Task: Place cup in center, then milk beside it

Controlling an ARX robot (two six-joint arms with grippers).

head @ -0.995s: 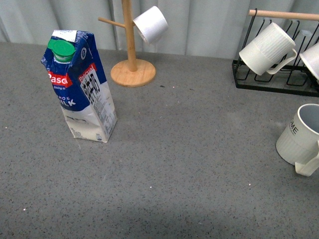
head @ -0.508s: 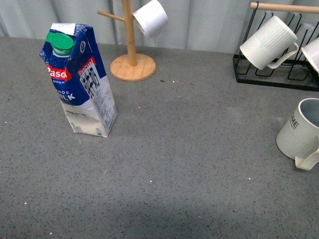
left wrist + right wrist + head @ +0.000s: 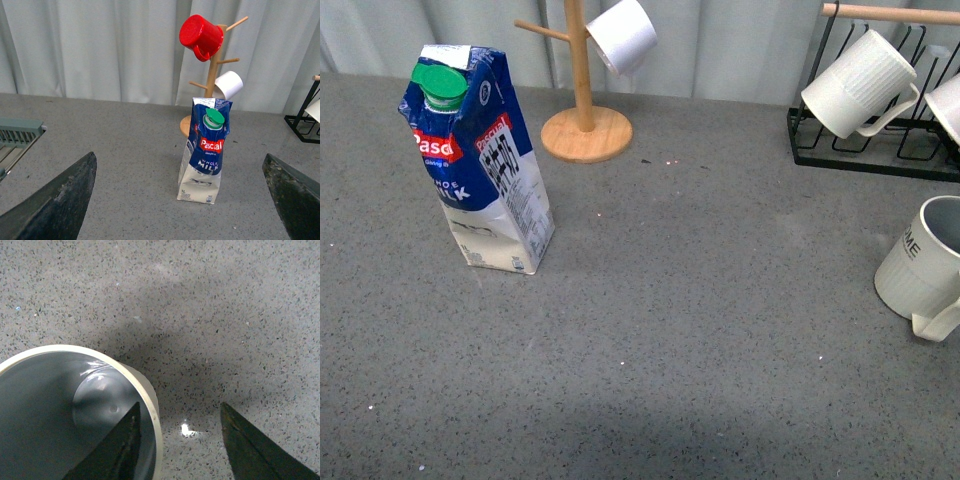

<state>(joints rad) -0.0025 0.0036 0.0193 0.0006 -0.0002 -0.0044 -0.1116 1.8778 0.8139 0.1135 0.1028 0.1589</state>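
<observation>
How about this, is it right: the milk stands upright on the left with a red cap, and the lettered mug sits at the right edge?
Not quite. The cap is green, not red, as the front view shows. The rest holds: the milk stands upright on the left, and the lettered mug sits at the right edge.

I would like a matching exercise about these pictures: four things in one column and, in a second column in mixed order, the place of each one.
Things:
1. milk carton
2. cup with lettering
3. red cup
4. ribbed white mug

Places:
a. hangs on the black rack
b. stands on the table, at the left in the front view
c. hangs at the top of the wooden tree
d. stands on the table, at the right edge of the front view

Pairs: 1-b, 2-d, 3-c, 4-a.
</observation>
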